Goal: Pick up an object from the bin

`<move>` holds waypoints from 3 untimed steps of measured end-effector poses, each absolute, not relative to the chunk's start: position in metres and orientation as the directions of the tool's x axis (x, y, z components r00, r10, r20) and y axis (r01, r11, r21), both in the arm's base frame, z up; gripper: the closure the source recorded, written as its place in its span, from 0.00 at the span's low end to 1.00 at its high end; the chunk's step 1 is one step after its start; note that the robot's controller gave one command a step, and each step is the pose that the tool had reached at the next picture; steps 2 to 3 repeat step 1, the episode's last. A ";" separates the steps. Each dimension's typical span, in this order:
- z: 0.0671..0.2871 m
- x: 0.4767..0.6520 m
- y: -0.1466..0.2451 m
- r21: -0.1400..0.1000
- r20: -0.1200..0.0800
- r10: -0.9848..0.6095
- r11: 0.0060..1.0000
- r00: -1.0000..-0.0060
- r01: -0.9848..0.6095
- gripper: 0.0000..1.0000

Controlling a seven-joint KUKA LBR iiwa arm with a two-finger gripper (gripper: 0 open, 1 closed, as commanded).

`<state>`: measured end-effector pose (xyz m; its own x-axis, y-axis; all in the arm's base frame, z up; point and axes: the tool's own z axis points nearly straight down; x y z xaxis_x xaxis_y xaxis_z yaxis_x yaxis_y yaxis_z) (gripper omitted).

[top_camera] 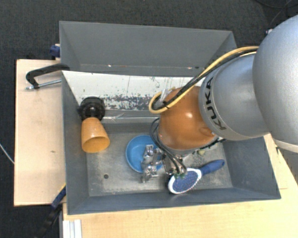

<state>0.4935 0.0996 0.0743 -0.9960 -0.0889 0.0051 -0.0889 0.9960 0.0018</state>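
Holding few loose items: grey metal bin. Silver KUKA arm enters from right. Orange plastic cup on side, left, well apart. Round blue plastic bowl mid-floor, gripper low at its right rim; claw open or closed, cannot tell. Blue oval brush just beside. Step: likely approach to bowl. Next: seat on rim, close, lift.

A small blue bowl sits directly beneath the gripper, apparently open side up. Its right part is hidden by the tool, and its round left rim shows out to the tool's left. Just to the right of the gripper a blue brush lies flat. Its oval, white-rimmed head is nearest the tool and its handle slants up and away to the right.
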 end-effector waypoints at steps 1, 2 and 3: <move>0.214 0.529 0.054 -0.003 -0.014 -0.287 0.958 -0.958 -0.287 1.00; 0.214 0.529 0.054 -0.003 -0.014 -0.287 0.958 -0.958 -0.287 1.00; 0.214 0.529 0.054 -0.003 -0.014 -0.287 0.958 -0.958 -0.287 1.00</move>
